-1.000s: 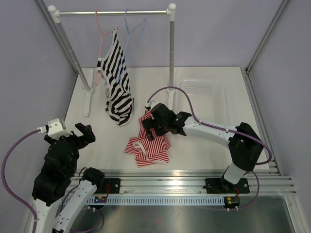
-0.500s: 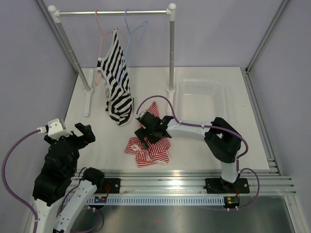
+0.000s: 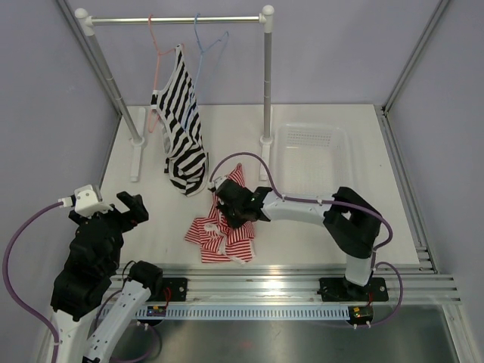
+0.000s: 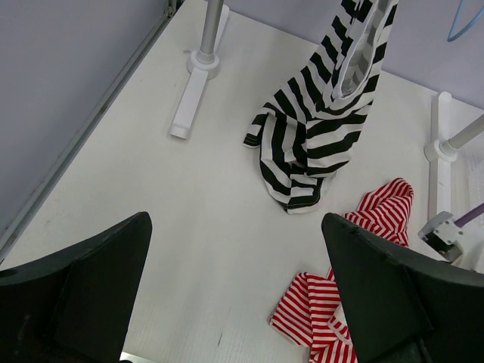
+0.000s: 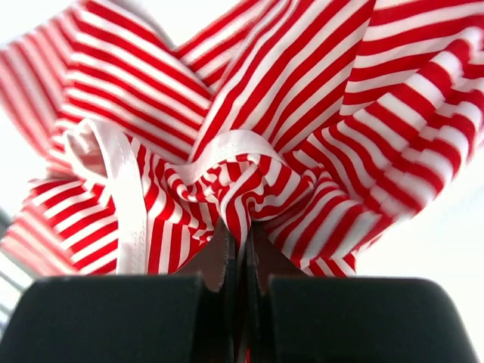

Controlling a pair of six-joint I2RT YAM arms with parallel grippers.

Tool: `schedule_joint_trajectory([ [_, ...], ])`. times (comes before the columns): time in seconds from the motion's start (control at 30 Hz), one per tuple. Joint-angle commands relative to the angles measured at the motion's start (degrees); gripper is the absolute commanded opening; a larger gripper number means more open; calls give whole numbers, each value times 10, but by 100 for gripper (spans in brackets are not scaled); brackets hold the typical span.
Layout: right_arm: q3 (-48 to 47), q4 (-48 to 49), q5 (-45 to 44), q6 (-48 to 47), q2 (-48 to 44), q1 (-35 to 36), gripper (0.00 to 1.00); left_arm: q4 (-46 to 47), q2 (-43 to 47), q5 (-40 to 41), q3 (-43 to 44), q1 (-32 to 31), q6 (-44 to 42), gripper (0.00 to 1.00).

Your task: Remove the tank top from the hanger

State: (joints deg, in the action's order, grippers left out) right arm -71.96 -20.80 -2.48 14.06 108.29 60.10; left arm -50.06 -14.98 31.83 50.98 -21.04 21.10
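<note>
Lying crumpled on the white table [image 3: 151, 174], the tank top [image 3: 219, 236] is recorded in front of the arm bases, a little left of centre, with one fold raised toward the rack. The right gripper [image 3: 228, 207] is seen lowered onto the upper part of the heap. In the right wrist view its jaws are pressed together on a bunched pleat of the red-and-white cloth [image 5: 249, 113], and a white-edged strap is looped just to the left of the pinch [image 5: 242, 243]. The rest of the garment is spread flat on the table below that point.

The left gripper [image 3: 113, 208] is held above the near left corner with its jaws wide apart and nothing between them [image 4: 234, 227].

The light-blue hanger [image 3: 208, 47] is noted hooked on the rail [image 3: 174, 20], well apart from the tank top. A pink hanger [image 3: 155, 64] is hooked to its left. A black-and-white striped top [image 3: 181, 128] is draped below these, its hem touching the table. A clear bin [image 3: 340, 162] is placed right of the rack post.
</note>
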Motion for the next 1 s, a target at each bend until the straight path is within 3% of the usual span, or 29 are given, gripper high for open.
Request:
schedule_joint_trajectory([
  [0.0,-7,32,2,-10,-98,9,0,26,2,-2,-3,3,1,99],
  [0.17,-27,5,-57,-36,-213,8,0,26,0,-2,-3,6,1,99],
  [0.33,-65,-50,-178,-78,-293,5,0,27,1,-3,-3,13,1,99],
  [0.5,-170,-124,-234,-101,-317,-40,0,28,6,-8,-3,22,-1,99],
  [0.83,-332,-171,-262,-134,-344,-130,0,30,7,-14,-4,24,-1,99],
  [0.97,-356,-192,-341,-137,-337,-154,0,30,13,-15,-6,24,0,99],
])
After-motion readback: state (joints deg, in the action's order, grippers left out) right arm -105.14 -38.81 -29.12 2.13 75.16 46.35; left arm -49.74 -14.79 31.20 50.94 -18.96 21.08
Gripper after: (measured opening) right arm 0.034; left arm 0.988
